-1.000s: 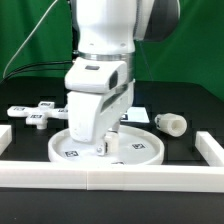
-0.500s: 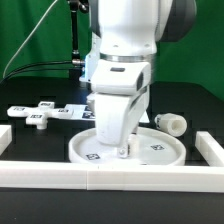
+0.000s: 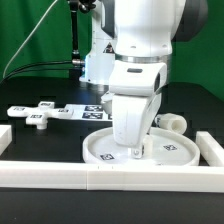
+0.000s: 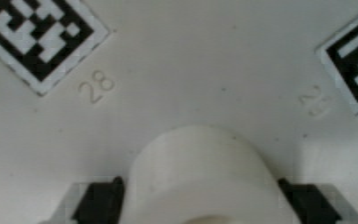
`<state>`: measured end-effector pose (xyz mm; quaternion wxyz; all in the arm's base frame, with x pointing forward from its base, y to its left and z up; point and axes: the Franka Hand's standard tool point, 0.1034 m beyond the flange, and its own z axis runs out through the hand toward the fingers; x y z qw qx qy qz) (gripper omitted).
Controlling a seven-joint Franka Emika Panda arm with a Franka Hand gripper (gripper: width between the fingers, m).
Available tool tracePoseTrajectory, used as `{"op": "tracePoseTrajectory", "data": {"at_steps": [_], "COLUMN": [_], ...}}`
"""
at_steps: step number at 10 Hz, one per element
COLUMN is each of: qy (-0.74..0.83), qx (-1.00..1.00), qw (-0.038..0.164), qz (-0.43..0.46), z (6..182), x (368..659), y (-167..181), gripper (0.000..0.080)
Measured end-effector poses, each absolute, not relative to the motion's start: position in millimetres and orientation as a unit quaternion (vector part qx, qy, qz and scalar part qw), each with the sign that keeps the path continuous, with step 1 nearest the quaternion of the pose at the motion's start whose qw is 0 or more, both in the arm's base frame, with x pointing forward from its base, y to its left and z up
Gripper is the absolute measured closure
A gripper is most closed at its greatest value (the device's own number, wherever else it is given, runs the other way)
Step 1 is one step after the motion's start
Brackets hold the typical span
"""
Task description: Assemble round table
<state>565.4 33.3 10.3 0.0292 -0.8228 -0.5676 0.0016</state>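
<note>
Now, big white arm (image 3: 140, 50) stands over black table (image 3: 30, 138). Long white rail (image 3: 60, 176) runs along near edge. Round disc (image 3: 100, 150) lies flat just behind rail, toward exterior view's right, under arm. Gripper (image 3: 133, 152) points straight down on disc's middle. It looks closed on small white nub (image 4: 202, 170): dark pads (image 4: 101, 198) sit tight on both sides. Cross-shaped foot (image 3: 38, 113) lies at exterior view's left, well apart. Short leg (image 3: 176, 122) lies just behind disc, partly hidden by arm.
</note>
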Motion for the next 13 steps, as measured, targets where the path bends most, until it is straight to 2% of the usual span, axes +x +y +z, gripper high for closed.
{"op": "tracePoseTrajectory", "data": {"at_steps": [5, 6, 7, 10, 13], "qy": [-0.565, -0.565, -0.564, -0.532, -0.439], "qx": [-0.825, -0.825, -0.825, -0.846, -0.898], "qw": [0.029, 0.029, 0.028, 0.015, 0.000], "qz": [0.001, 0.001, 0.001, -0.013, -0.036], "z": [9.8, 9.7, 9.8, 30.7, 58.8], "x": [565.4, 565.4, 565.4, 557.5, 524.8], "y": [37.9, 37.9, 37.4, 32.1, 44.7], "gripper": [0.0390, 0.0239, 0.0177, 0.0154, 0.0150]}}
